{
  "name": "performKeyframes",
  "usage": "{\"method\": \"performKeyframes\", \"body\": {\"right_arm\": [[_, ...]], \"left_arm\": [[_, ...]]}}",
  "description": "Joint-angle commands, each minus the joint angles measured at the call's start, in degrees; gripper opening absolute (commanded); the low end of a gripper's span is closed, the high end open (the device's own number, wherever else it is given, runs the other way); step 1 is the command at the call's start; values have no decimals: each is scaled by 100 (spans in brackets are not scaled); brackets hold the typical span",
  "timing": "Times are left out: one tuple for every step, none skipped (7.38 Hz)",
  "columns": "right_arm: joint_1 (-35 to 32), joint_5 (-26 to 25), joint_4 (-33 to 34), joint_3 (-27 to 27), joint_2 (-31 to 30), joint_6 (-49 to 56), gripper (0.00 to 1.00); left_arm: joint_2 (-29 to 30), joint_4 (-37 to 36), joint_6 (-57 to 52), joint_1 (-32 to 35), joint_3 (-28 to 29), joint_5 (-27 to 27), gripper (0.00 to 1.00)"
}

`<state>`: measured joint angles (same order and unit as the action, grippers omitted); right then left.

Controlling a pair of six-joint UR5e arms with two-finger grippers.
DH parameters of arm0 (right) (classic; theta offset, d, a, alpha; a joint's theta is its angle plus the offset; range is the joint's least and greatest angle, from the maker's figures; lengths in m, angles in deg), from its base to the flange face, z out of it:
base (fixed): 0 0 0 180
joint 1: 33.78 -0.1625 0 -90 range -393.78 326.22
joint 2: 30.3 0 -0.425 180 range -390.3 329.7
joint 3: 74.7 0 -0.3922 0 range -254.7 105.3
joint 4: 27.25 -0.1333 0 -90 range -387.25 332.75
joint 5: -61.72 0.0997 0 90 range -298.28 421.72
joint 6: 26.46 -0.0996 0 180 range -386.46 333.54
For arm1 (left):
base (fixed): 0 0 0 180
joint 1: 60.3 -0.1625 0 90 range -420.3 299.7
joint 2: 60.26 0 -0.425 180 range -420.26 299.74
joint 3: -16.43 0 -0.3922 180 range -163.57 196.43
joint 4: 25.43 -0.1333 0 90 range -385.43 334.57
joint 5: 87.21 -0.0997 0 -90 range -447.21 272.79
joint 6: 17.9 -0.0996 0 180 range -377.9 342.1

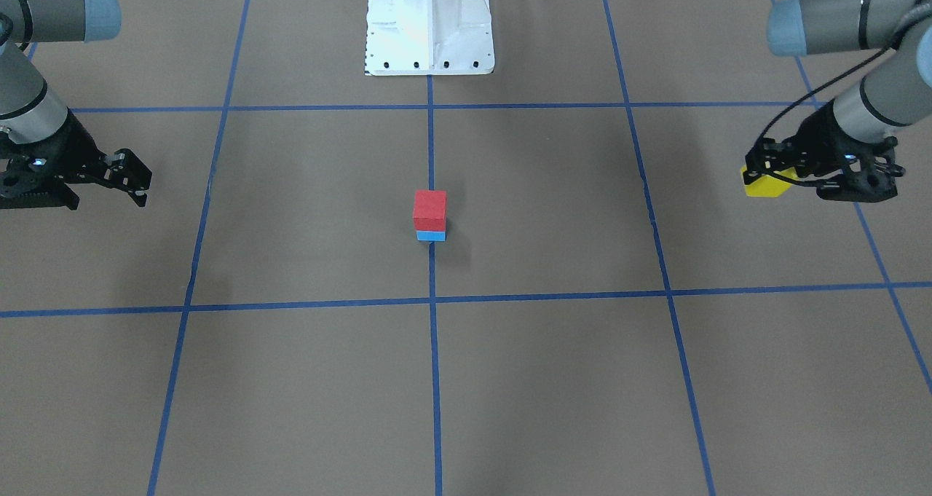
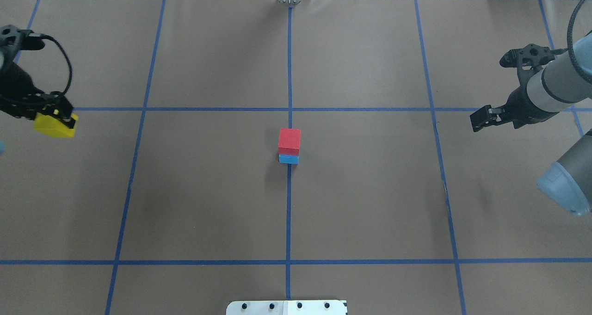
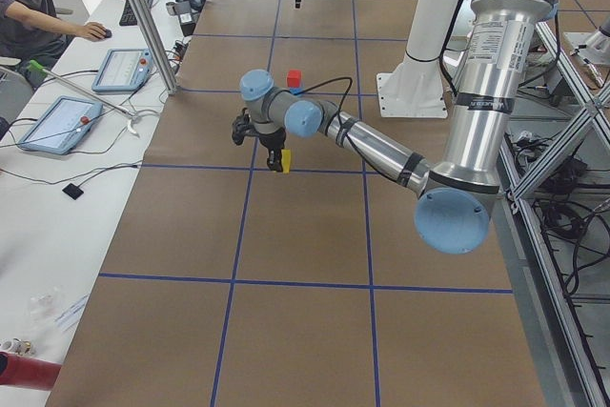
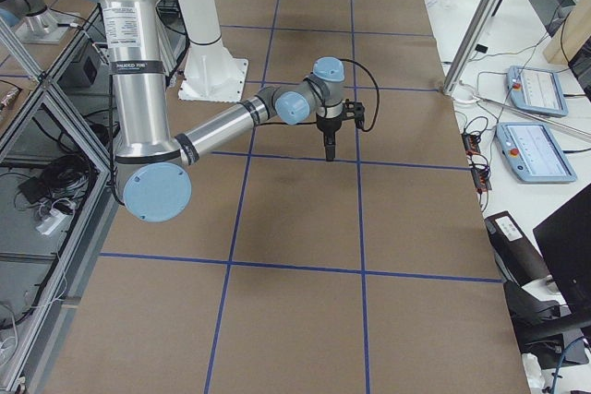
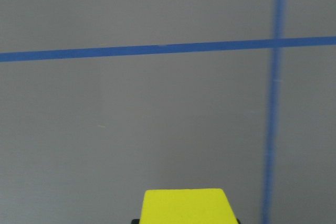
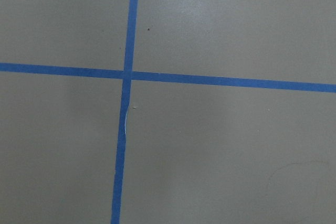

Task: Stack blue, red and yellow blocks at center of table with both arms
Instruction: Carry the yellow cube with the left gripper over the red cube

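The red block (image 2: 289,141) sits squarely on the blue block (image 2: 288,159) at the middle of the table (image 2: 370,204). The two form a short upright stack, so its long axis is vertical. The stack stands on the central blue tape line (image 2: 289,213), about midway between the two cross lines. Its sides run nearly parallel to the tape grid, and only a thin strip of the blue block shows under the red one in the overhead and front-facing views.

The yellow block (image 2: 54,124) is well apart from the stack, out at the table's left edge, just beside a cross line of tape. It is roughly cube-shaped with no clear long axis, and its edges are turned a little off the grid. The left gripper (image 2: 58,116) has its fingers clamped on the block's sides, pointing downward, with the block hanging below them. The block's underside is well clear of the table. In the left wrist view the block's top face fills the lower middle.

The right gripper (image 2: 481,120) hovers at the opposite edge, well apart from the stack. Its fingers are spread and hold nothing.
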<state>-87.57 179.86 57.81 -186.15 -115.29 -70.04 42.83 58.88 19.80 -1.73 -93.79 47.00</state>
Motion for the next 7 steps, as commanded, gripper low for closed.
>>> {"method": "performKeyframes", "body": {"right_arm": [[-26, -28, -155, 26, -79, -19, 100], [-52, -11, -191, 18, -114, -19, 100], [-79, -10, -200, 0, -184, -10, 100], [-114, -10, -200, 9, -202, -10, 100], [-114, -10, -200, 26, -202, -19, 100], [-114, -2, -200, 26, -211, -10, 100], [-114, 7, -200, 87, -220, -1, 100]], "left_arm": [[1776, -212, 2276, -1752, -71, -925, 0], [2611, -561, 2399, -2048, 331, -1411, 0], [3455, -774, 2652, -2295, 1057, -1642, 0], [3942, -767, 2707, -2341, 1621, -1757, 0], [3990, -758, 2681, -2359, 1679, -1767, 0], [4078, -741, 2620, -2385, 1854, -1863, 0], [4340, -741, 2272, -2385, 2273, -2073, 0]]}}
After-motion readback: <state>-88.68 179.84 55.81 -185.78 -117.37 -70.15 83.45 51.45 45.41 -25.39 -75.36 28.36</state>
